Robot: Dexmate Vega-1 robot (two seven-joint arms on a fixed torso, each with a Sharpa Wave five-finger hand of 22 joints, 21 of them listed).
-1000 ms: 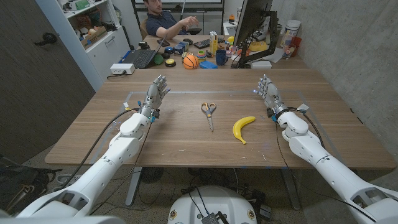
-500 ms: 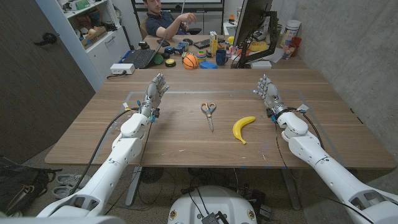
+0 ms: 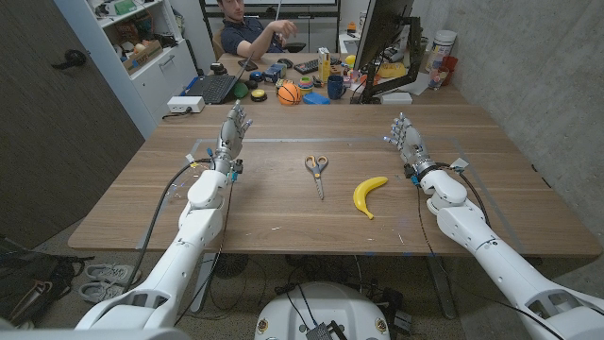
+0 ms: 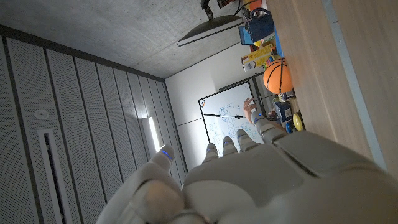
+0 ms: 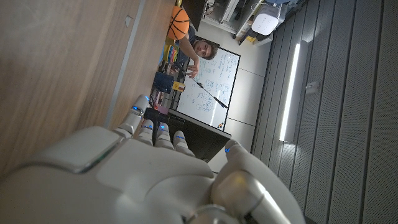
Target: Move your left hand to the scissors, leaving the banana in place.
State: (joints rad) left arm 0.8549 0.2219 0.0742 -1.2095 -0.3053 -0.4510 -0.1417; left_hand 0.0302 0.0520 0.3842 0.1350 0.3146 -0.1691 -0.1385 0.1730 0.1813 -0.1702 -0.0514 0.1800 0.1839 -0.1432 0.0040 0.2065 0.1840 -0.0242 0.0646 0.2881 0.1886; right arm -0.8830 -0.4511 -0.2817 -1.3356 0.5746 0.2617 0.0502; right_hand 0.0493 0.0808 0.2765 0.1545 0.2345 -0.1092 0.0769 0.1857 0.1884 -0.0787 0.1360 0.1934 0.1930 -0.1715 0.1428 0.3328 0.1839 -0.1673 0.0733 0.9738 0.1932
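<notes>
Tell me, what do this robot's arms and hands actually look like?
Both arms wear smooth, rounded white shells with darker seams at the joints. Thin black cables loop loosely beside each forearm. The left hand and right hand are grey and metallic-looking, slim-fingered, with pale glossy backs. In the right wrist view, small blue lights dot the fingertips.

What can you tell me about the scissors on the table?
The scissors lie flat on the wooden table, near its middle. They look closed, with orange-and-pale handle loops pointing toward the far side and thin silvery blades pointing toward the robot. Nothing touches them. The banana lies apart on their right, and the left hand is off to their left, holding nothing.
</notes>
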